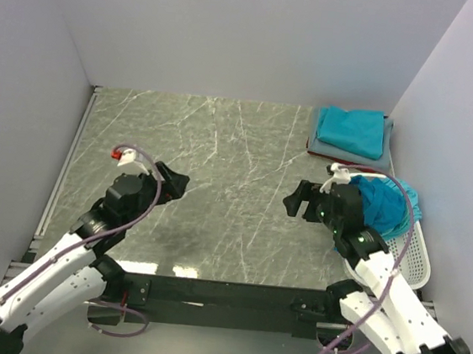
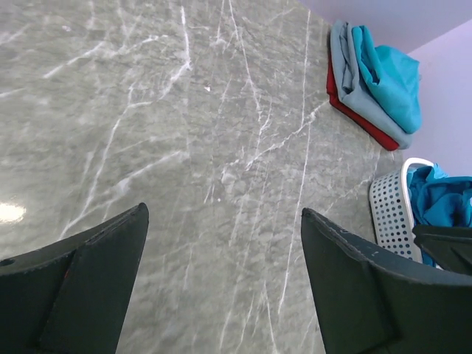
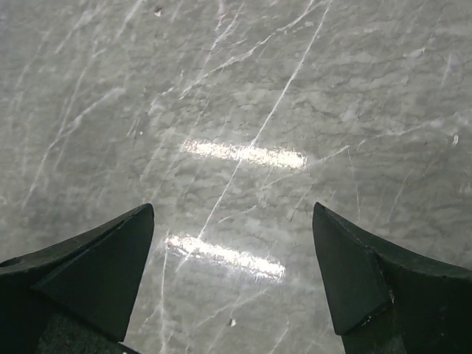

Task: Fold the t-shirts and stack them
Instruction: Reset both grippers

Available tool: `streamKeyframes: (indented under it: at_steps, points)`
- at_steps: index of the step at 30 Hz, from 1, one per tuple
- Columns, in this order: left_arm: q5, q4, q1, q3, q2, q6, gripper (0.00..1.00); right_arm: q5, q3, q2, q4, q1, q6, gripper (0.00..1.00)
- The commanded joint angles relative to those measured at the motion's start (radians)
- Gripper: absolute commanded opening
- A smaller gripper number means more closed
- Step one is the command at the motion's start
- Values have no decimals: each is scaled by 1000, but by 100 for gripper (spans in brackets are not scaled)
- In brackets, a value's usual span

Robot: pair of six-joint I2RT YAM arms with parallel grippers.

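Note:
A stack of folded t-shirts (image 1: 352,134) lies at the back right corner: teal on top, grey-blue under it, dark red at the bottom. It also shows in the left wrist view (image 2: 372,81). More crumpled teal t-shirts (image 1: 383,205) fill the white basket (image 1: 410,254) at the right; they show in the left wrist view too (image 2: 442,203). My left gripper (image 1: 175,183) is open and empty above the bare table, left of centre. My right gripper (image 1: 295,202) is open and empty above the table, just left of the basket.
The grey marble table (image 1: 220,175) is boxed in by white walls at the back and both sides. The perforated basket (image 2: 391,214) stands at the right edge. A metal rail (image 1: 67,159) runs along the table's left edge.

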Motion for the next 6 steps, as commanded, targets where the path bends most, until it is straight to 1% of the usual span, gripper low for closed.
streamKeyframes:
  at_steps: [1,5,6]
  points:
    - [-67,-147,-11,20,-96,9,90,2,-11,-89,7,11,40,94]
    - [-113,-245,-15,63,-178,-9,92,63,15,-116,-95,11,16,94]
    - [-110,-241,-20,67,-202,-5,95,77,39,-115,-113,12,16,95]
